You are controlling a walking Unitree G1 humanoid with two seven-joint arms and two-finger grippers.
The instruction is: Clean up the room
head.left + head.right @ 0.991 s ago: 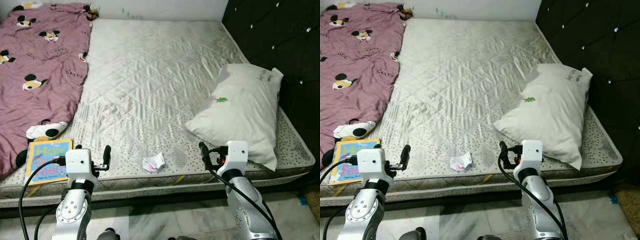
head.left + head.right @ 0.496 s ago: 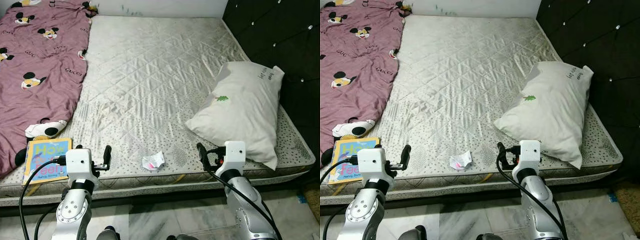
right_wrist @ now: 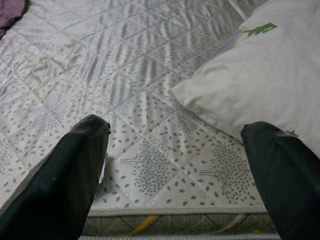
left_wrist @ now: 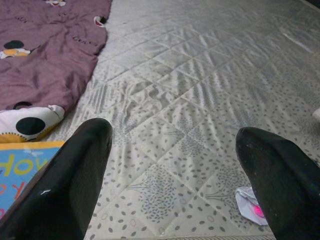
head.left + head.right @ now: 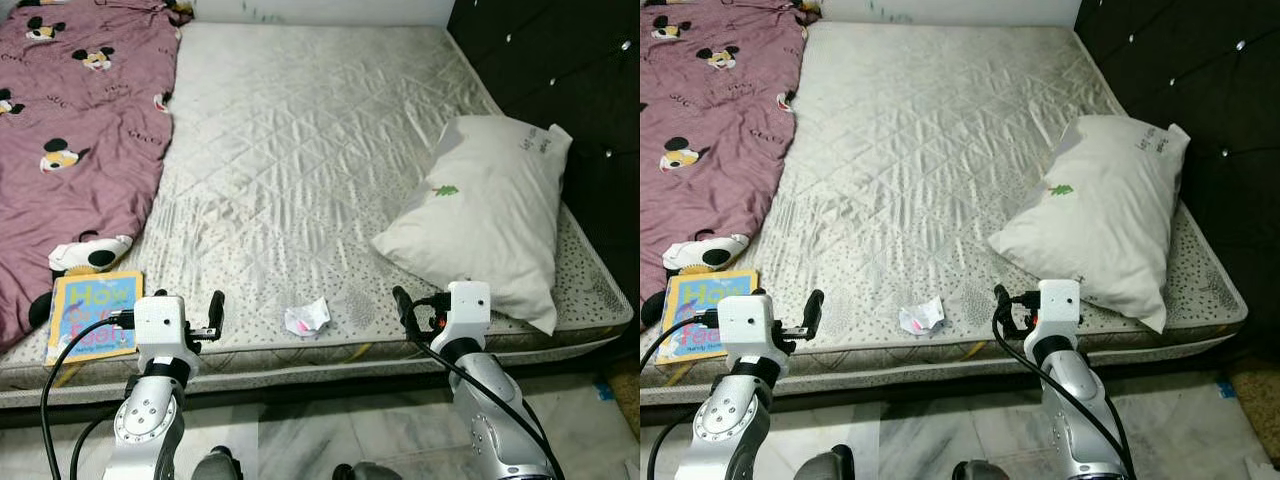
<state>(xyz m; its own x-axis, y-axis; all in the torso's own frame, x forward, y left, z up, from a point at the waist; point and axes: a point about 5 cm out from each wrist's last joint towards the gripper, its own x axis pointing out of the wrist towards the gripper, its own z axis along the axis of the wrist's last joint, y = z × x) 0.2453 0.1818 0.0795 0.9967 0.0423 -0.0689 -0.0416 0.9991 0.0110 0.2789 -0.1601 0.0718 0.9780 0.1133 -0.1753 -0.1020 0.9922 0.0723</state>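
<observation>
**Robot faces littered bed, both grippers spread and empty**

A crumpled paper scrap point(image 5: 307, 318) lies near the front edge of the quilted mattress point(image 5: 300, 150), between the left gripper point(image 4: 175, 165) and right gripper point(image 3: 175, 160), both with fingers apart, holding nothing. A picture book point(image 5: 94, 313) sits beside a maroon blanket point(image 5: 70, 150); a white pillow point(image 5: 485, 225) rests by the headboard point(image 5: 560, 70).

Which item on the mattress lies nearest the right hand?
The white pillow; its lower edge sits beside the right hand. The crumpled paper lies farther away, toward the middle.
</observation>
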